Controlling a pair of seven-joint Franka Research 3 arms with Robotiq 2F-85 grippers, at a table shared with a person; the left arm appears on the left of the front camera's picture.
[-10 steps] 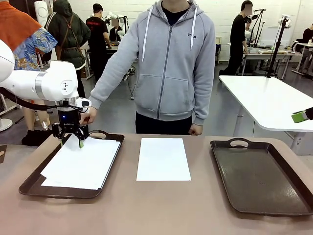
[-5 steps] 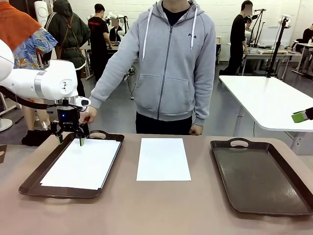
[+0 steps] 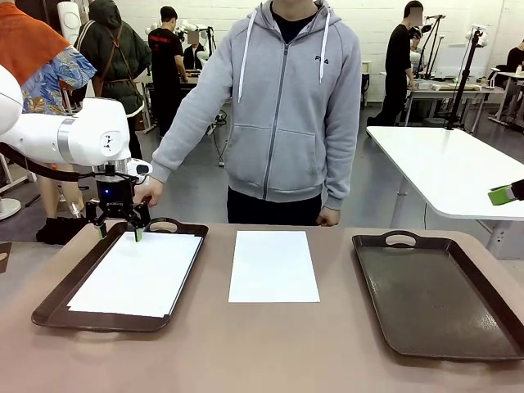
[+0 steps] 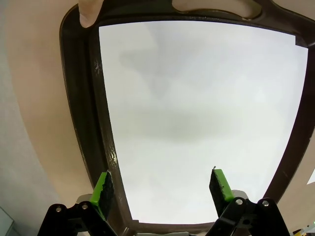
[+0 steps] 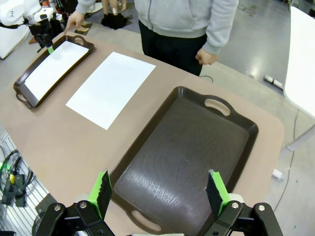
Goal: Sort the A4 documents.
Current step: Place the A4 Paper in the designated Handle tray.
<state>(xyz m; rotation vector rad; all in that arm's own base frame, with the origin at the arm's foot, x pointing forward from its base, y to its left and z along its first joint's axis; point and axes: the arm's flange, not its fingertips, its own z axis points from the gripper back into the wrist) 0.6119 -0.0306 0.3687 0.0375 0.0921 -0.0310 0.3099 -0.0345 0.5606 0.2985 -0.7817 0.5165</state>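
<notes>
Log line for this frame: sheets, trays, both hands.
left hand open over sheet in left tray | second sheet on table | right hand open above right tray

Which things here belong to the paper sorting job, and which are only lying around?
Job:
- sheet in the left tray
- sheet on the table
- left tray
- right tray
- left gripper, open above the left tray

Lying around:
- white table behind

Matt white paper sheets (image 3: pixel 273 265) are seen on a smooth tan table (image 3: pixel 270 344); dark brown trays (image 5: pixel 189 152) are faintly glossy, with a leathery grain.
</notes>
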